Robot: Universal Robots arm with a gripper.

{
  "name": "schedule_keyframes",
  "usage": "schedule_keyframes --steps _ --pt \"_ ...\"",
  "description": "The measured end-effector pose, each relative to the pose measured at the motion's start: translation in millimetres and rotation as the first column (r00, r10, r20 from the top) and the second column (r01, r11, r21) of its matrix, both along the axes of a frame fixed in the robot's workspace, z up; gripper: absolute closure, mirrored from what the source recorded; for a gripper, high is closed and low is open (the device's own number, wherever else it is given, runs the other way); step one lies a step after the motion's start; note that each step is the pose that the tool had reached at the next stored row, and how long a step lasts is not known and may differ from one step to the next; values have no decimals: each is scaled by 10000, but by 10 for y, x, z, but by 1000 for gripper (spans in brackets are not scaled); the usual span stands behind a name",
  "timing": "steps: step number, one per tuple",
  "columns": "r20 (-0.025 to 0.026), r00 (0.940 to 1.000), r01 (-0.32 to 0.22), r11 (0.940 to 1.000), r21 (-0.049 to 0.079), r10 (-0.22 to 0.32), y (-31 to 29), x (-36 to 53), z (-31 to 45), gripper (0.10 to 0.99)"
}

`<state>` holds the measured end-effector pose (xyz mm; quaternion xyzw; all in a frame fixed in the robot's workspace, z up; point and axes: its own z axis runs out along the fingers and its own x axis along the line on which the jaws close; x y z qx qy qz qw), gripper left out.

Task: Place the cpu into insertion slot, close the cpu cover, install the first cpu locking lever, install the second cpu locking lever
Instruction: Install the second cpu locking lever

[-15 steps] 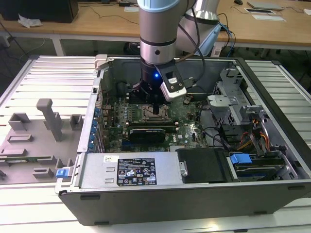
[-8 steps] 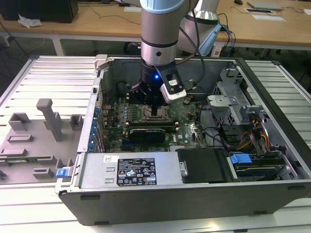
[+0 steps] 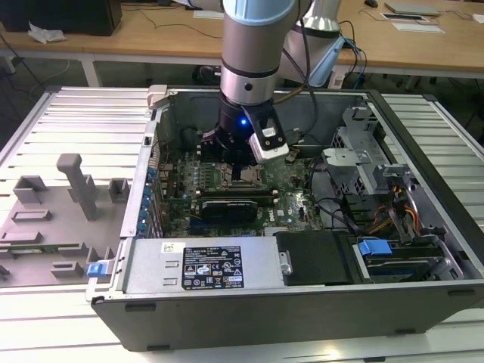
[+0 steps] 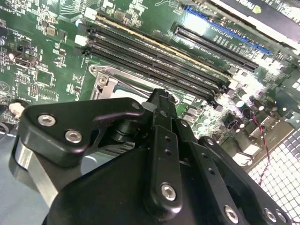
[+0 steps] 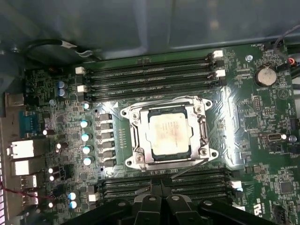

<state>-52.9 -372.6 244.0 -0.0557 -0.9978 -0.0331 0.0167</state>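
In the first wrist view the cpu (image 5: 168, 133) lies flat in the insertion slot (image 5: 132, 161) on the green board, pale metal top up. The silvery cpu cover (image 5: 197, 131) lies down around it as a frame. One thin locking lever (image 5: 164, 100) runs along the socket's far side. A second lever (image 5: 190, 168) slants up off the near side, close to my gripper (image 5: 162, 197). The gripper's black fingers are shut with nothing between them. In the second wrist view the gripper (image 4: 160, 96) hangs just over the socket's edge (image 4: 101, 77). The exterior view has the gripper (image 3: 240, 165) low inside the computer case.
Long black memory slots (image 5: 150, 75) flank the socket on both sides. A black graphics card (image 3: 227, 206) and the power supply (image 3: 189, 265) lie toward the exterior view's front. Drive cage and cables (image 3: 378, 197) fill the exterior view's right. Case walls (image 3: 144, 174) enclose the board.
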Motion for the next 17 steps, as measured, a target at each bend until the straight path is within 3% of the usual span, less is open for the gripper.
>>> schedule_keyframes --steps 3,6,10,13,14,17 --pt "0 10000 1 9998 185 -1 -39 -8 -36 980" --pt "-1 10000 2 9996 265 -2 -65 -19 -81 980" --pt "-1 10000 -1 9987 513 1 -121 -71 -147 980" --pt "0 10000 -1 9956 941 1 -159 -107 -162 980" --pt "1 10000 1 9925 1220 -1 -189 -117 -170 980" --pt "1 10000 0 9848 1736 0 -274 -131 -189 980"
